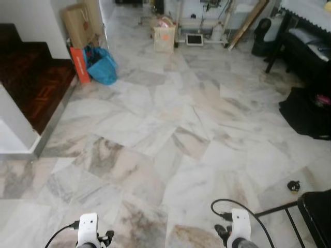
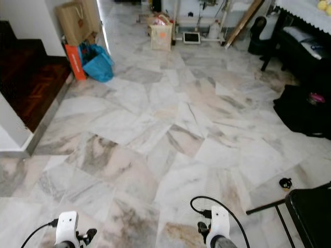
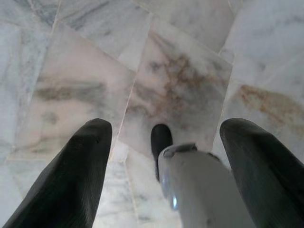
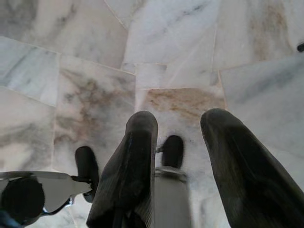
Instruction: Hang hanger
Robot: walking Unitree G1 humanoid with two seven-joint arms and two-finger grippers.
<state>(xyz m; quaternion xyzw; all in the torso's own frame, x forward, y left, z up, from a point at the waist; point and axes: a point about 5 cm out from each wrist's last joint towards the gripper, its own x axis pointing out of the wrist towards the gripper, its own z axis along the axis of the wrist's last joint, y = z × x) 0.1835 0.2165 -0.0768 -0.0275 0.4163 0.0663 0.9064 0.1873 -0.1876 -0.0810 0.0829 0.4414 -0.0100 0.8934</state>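
While both arms hang low over the marble floor (image 1: 170, 129), the left tool (image 3: 164, 142) and right tool (image 4: 178, 137) are spread, holding nothing. Open floor stretches ahead to a blue bag (image 1: 103, 67) beside the dark stair edge (image 1: 54, 116). No hanger or legible writing can be made out.

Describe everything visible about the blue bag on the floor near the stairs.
The blue bag is a soft, crumpled sack, apparently thin plastic or fabric, slumped on the marble floor at the far left by the dark wooden step. Its top sags open, with something darker bunched inside that is too small to identify. An upright orange package leans against its left side, and a brown paper bag stands just behind it against the wall.
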